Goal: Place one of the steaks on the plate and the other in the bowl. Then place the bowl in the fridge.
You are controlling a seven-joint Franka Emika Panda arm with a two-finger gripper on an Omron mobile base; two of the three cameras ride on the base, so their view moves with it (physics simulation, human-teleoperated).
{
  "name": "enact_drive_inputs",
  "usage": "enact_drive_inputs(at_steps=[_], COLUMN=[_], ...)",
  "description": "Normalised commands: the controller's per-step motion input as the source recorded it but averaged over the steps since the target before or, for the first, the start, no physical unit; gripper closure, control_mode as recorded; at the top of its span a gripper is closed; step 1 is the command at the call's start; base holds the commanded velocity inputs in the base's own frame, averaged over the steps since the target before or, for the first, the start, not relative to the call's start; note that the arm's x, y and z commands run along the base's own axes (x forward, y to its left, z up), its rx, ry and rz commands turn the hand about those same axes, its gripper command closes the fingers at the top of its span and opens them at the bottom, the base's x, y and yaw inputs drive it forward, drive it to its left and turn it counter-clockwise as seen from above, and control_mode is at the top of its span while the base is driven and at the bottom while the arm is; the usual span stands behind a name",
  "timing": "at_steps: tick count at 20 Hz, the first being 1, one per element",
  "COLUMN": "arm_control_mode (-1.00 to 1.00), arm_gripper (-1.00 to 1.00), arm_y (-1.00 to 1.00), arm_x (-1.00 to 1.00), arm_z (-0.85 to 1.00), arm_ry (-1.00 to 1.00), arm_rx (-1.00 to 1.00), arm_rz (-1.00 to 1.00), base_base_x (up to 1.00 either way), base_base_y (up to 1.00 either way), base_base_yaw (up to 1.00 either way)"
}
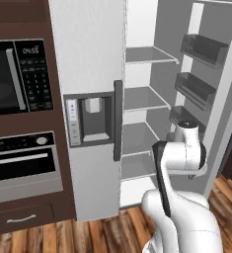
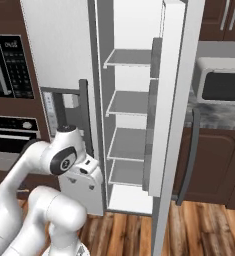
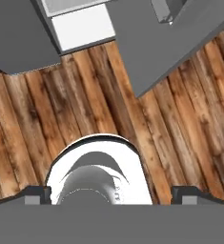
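Left base view shows the fridge (image 1: pixel 90 64) with its right-hand door swung wide and its dispenser door closed, the arm folded low in front of the opening. No steak, plate or bowl can be made out on any of the white shelves (image 1: pixel 146 98) that show, or anywhere else, so I cannot tell from these pictures whether the meat has been sorted or where the bowl stands; my judgement is that the fridge has been made ready and the bowl has yet to go in, though a hidden part of a shelf could hold it. In the hand view the end effector (image 3: pixel 111 194) points down at the wooden floor (image 3: pixel 85 114), its two dark tips standing far apart at the bottom edge with nothing between them, so it is fully spread and carries nothing. Counted: one fridge with two doors, one open and one closed; four shelves visible inside plus the floor of the compartment; four door bins (image 1: pixel 204 49) on the open door; one black microwave (image 1: pixel 19 76) and one oven (image 1: pixel 21 165) to the left of the fridge; a second, pale appliance (image 2: pixel 221 82) on the bench (image 2: pixel 219 115) to the right.
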Motion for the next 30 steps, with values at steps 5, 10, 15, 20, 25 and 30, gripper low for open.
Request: enact_drive_inputs(at_steps=[5, 10, 15, 20, 25, 30], arm_control_mode=[-1.00, -1.00, -1.00, -1.00, -1.00, -1.00], arm_gripper=[-1.00, -1.00, -1.00, -1.00, -1.00, -1.00], arm_y=[1.00, 0.36, 0.28, 0.07, 0.12, 0.00], arm_x=[0.12, 0.20, 0.65, 0.85, 0.81, 0.61], arm_z=[-0.08, -0.03, 0.00, 0.10, 0.37, -0.04], arm_ry=[-0.31, -0.11, -0.34, -0.31, -0.11, -0.10], arm_rx=[0.11, -0.15, -0.05, -0.02, 0.02, 0.02], arm_rz=[-0.04, 0.18, 0.15, 0.10, 0.08, 0.00], base_base_x=[0.00, 0.00, 0.00, 0.00, 0.00, 0.00], base_base_y=[0.00, 0.00, 0.00, 0.00, 0.00, 0.00], base_base_yaw=[0.00, 0.00, 0.00, 0.00, 0.00, 0.00])
